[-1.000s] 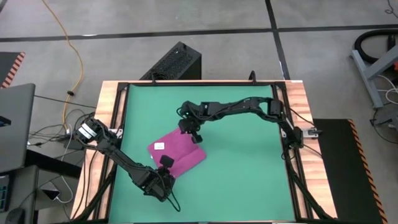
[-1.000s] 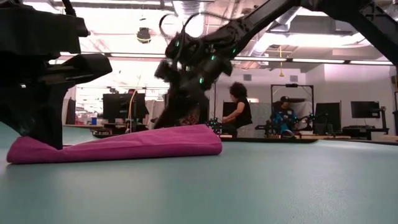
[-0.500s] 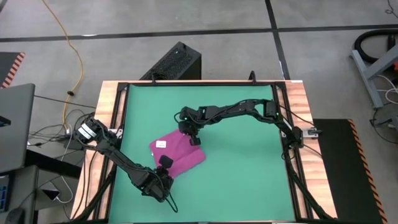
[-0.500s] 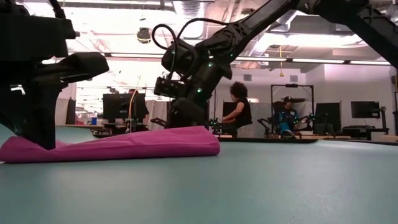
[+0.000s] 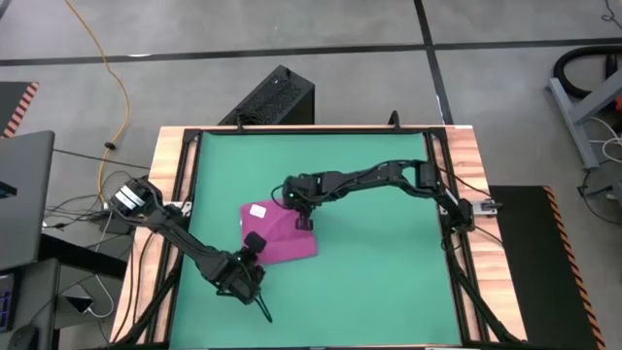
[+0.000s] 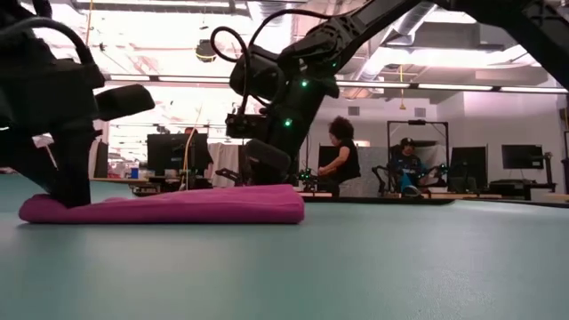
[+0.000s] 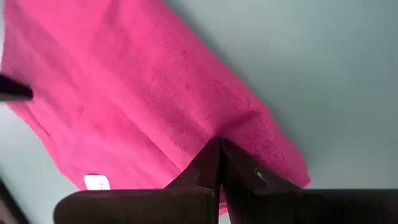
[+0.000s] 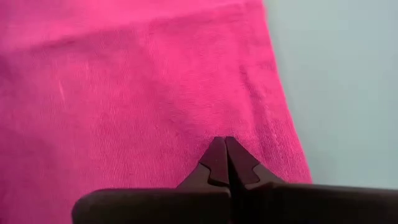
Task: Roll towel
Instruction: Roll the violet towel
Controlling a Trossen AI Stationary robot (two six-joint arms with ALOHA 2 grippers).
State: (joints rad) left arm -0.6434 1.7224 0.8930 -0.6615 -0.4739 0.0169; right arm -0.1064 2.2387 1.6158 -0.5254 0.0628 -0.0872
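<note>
The magenta towel lies flat on the green mat, with its white tag at its far left corner. In the low view the towel is a low, flat strip. My left gripper is shut at the towel's near left edge, and it also shows in the low view. My right gripper is shut at the towel's far right edge, and it also shows in the low view. My left gripper has its shut fingertips on the towel's top close to its edge, coming down from above at a slant. How much cloth is between the tips, I cannot tell. The towel lies on the mat. My right gripper has its shut fingertips on the towel's top just inside its side edge, coming down from above. One layer or several, I cannot tell. The towel lies flat on the mat under them.
The mat has bare room to the right of the towel and toward the far edge. A black frame and wooden rails border the mat. In the low view, people sit at desks in the room beyond the table.
My right gripper has come down onto the towel. My left gripper has moved a little toward the far and left edges. The towel has slid and turned on the mat, its tag corner going toward the far edge, and it now lies flatter.
</note>
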